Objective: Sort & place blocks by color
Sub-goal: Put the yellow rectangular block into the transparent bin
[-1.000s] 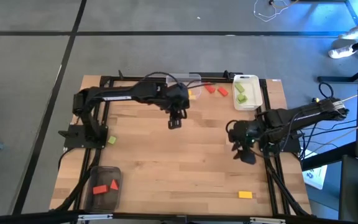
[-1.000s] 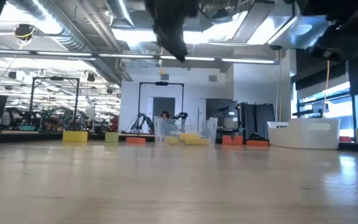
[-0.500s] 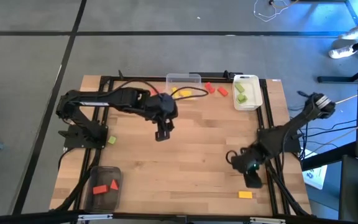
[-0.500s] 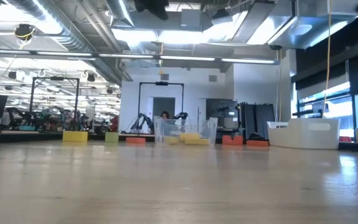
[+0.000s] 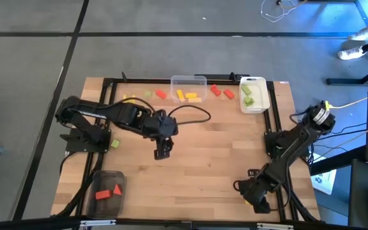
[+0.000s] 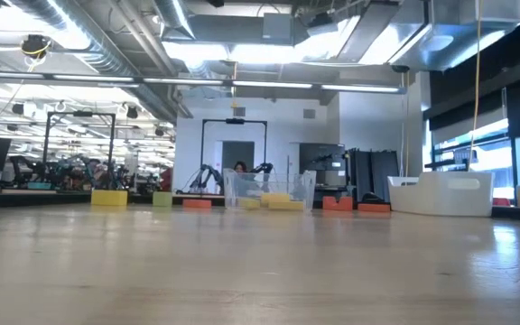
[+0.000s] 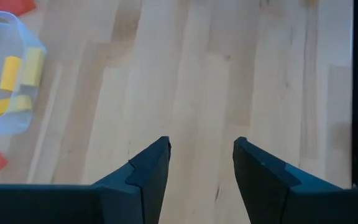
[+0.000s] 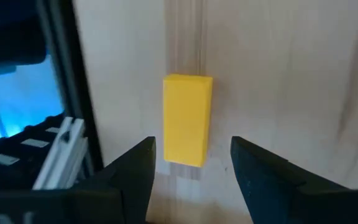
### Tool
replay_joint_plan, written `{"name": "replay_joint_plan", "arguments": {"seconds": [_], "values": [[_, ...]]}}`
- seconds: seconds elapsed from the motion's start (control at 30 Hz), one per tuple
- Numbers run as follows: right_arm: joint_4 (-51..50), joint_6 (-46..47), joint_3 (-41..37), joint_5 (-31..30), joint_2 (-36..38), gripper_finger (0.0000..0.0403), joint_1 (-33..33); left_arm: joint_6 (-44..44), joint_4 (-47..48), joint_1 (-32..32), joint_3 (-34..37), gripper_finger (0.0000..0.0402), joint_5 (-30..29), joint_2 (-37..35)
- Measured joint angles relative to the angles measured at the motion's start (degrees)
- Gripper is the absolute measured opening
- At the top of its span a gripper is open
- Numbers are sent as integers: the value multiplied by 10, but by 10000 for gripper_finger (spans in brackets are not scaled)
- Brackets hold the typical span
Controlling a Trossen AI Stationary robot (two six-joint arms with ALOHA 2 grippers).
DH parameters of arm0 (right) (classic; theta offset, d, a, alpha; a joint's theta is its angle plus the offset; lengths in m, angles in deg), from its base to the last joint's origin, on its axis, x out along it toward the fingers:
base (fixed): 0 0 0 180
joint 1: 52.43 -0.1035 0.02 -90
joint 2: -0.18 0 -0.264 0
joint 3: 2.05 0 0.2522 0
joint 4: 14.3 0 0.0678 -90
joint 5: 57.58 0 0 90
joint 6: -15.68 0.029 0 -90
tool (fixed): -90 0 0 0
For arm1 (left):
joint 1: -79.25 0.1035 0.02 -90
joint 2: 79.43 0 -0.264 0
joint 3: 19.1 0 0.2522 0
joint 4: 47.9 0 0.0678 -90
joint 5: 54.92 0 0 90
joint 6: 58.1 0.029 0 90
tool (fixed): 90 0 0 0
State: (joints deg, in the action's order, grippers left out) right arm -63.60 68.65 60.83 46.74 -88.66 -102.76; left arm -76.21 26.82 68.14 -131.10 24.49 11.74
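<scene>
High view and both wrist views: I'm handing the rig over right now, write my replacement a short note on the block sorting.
Right gripper: open, poised over the yellow block near the table's near right corner, not yet gripping it.
Left gripper: open and empty, over bare wood mid-table.
Done: yellow blocks in the clear container at the far edge; light green blocks in the white container at far right; red blocks in the dark container at near left.
Left: two red blocks between the far containers, a red block and some yellowish pieces left of the clear container, a green block by the left arm's base.
</scene>
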Motion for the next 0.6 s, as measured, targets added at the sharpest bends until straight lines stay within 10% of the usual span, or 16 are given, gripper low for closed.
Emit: {"name": "replay_joint_plan", "arguments": {"seconds": [0.6], "values": [[66,56,2,-38,-77,209,-47,-70,-1,-63,0,167,-58,0]]}}
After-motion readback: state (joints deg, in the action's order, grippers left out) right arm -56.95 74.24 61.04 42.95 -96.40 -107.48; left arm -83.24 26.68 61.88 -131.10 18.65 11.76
